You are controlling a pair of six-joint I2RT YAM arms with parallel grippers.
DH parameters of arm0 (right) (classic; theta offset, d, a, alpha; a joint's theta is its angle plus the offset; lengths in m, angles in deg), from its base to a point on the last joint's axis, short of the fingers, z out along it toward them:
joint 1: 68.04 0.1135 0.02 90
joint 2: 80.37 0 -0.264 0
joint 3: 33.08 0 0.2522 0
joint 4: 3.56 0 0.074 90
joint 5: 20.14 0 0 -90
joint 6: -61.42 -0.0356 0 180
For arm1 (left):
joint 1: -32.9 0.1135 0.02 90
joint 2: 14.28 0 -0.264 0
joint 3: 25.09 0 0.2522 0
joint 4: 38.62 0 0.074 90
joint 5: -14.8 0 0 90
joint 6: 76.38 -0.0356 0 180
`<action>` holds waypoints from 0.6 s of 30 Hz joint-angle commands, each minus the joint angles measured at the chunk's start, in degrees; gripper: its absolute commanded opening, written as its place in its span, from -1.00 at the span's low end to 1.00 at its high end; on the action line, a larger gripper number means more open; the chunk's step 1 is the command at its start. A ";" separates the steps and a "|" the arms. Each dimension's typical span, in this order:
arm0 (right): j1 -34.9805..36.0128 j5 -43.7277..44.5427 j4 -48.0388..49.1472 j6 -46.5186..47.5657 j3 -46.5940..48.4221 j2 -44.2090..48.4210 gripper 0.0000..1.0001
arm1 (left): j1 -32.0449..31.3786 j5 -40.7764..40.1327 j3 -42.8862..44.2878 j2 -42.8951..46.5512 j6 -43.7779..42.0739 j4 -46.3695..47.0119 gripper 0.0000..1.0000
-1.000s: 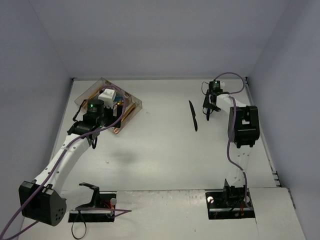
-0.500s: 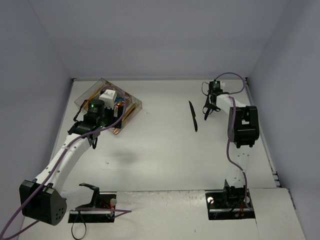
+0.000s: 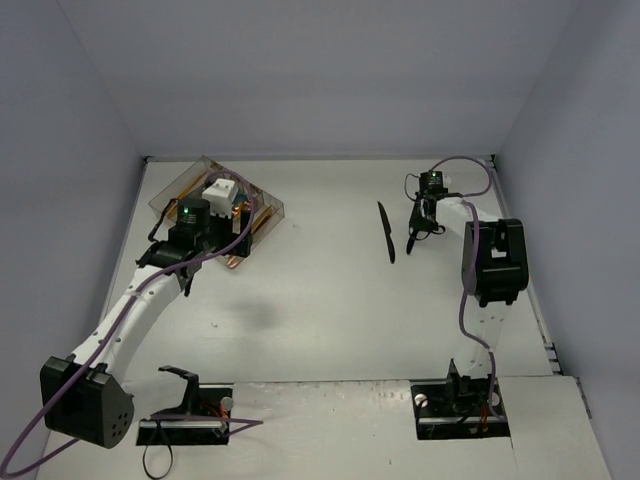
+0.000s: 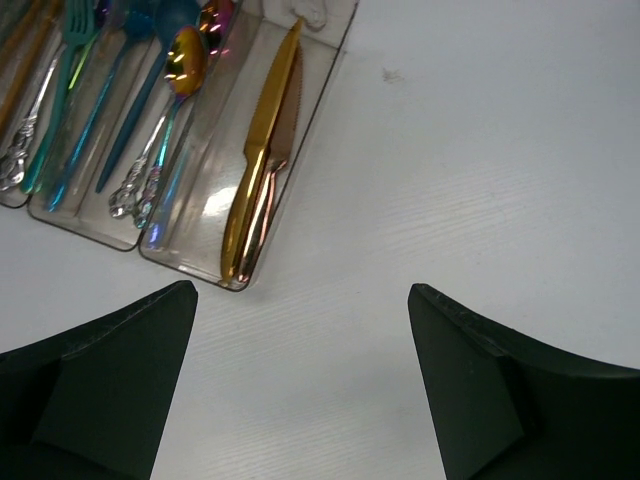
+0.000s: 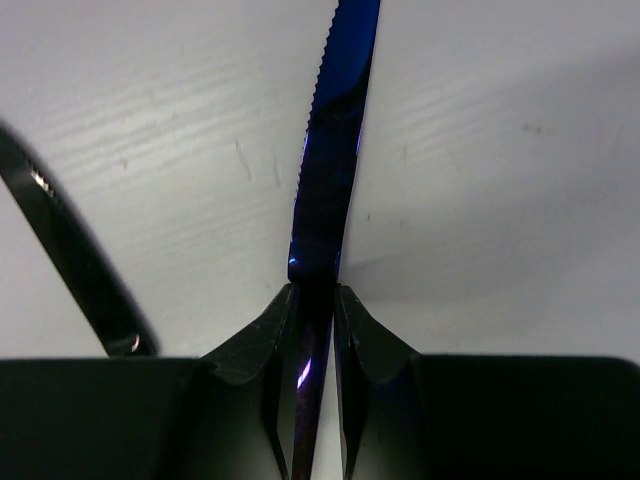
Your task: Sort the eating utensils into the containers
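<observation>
The right gripper (image 5: 318, 300) pinches a blue knife (image 5: 335, 150) by its handle, blade pointing straight ahead beyond the fingers, a black knife (image 3: 386, 232) lying nearby.

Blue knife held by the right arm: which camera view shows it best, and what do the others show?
Right wrist view: the blue knife runs up the frame, serrated edge clear, clamped in the right gripper. The top external view shows only a thin dark sliver at that gripper. The left wrist view misses it.
</observation>
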 commanded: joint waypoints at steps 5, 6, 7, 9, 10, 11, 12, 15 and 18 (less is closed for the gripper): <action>3.92 -2.23 0.05 -3.15 -8.46 14.28 -1.00 | -7.80 6.25 3.56 -1.03 4.40 6.12 0.70; 4.55 -2.31 0.52 -3.39 -9.25 16.16 -1.00 | -8.83 6.25 3.72 -1.11 4.87 6.82 0.70; 5.41 -2.04 0.77 -3.73 -10.17 17.63 -1.00 | -10.04 6.36 3.57 -1.34 5.94 7.79 0.70; 7.31 -1.74 1.49 -4.87 -12.12 19.66 -1.00 | -12.31 7.10 3.18 -2.41 8.84 9.56 0.70; 8.06 -2.03 1.99 -5.42 -12.92 21.45 -1.00 | -13.01 7.60 2.98 -2.96 10.24 11.39 0.70; 8.87 -2.22 2.52 -5.98 -13.69 23.05 -1.00 | -13.75 8.07 2.87 -3.72 11.56 12.99 0.70; 9.80 -2.22 3.10 -6.57 -14.42 24.37 -1.00 | -14.58 8.51 2.92 -4.83 12.78 14.22 0.70; 12.94 -2.44 5.95 -9.07 -16.99 28.36 -1.00 | -17.43 9.65 3.79 -8.03 16.96 18.62 0.70; 14.90 -3.10 7.90 -11.23 -18.70 31.56 -1.00 | -19.51 11.18 6.46 -12.64 20.08 21.72 0.70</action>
